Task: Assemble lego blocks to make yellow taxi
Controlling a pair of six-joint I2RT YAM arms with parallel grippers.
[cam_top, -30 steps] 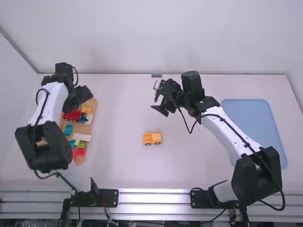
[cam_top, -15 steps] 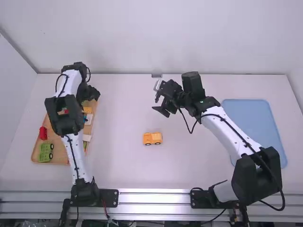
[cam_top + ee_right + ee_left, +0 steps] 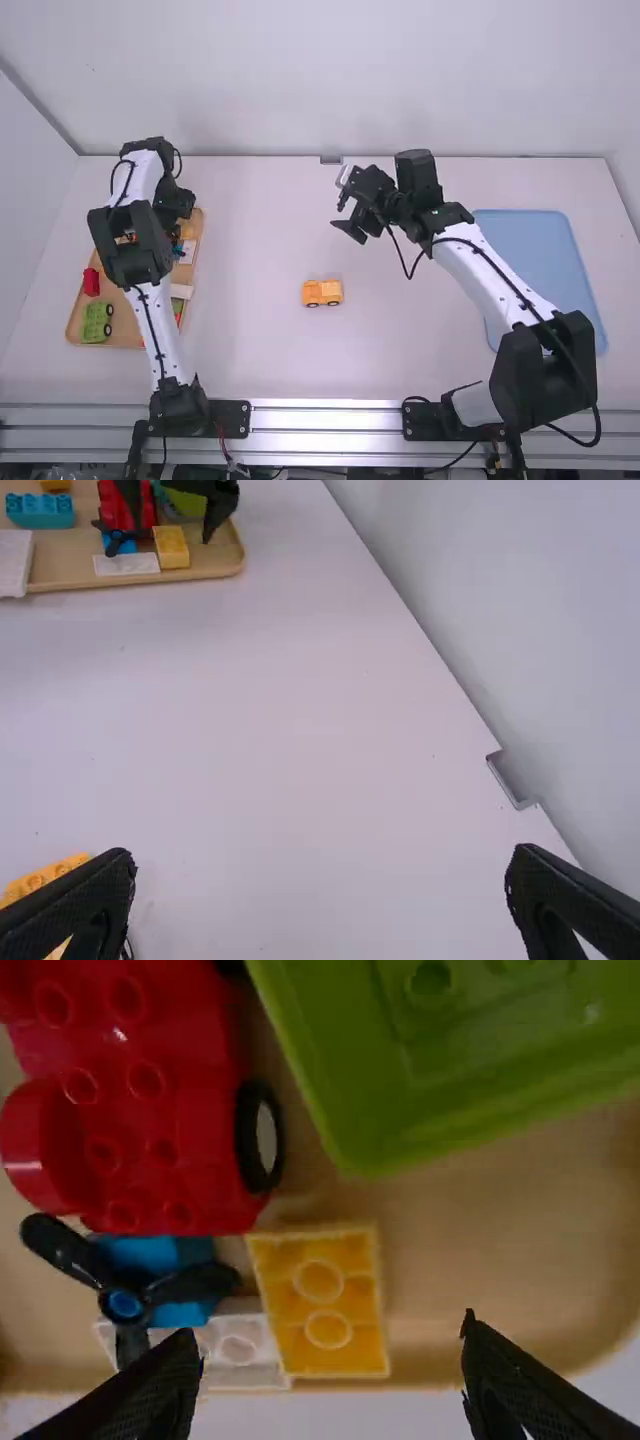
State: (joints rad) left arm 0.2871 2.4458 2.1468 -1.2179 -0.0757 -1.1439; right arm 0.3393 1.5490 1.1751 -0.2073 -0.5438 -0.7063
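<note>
White table [image 3: 250, 350], plain wall behind. Yellow wheeled car base [image 3: 322, 292] stands mid-table between the arms. Yellow two-stud block [image 3: 325, 1305] lies in the wooden tray [image 3: 500, 1230], beside a white block [image 3: 240, 1345] and near a red wheeled vehicle [image 3: 190, 1140]. Left gripper [image 3: 332, 1332] is spread wide over the block, nothing in its grasp; right gripper [image 3: 322, 854] is likewise wide and empty, above the table. Handling, as judged: block light, rigid, smooth enough to slip, hardly fragile. Recommended hold: low on opposite side walls, studs left free; fingers may foul the white block.
</note>
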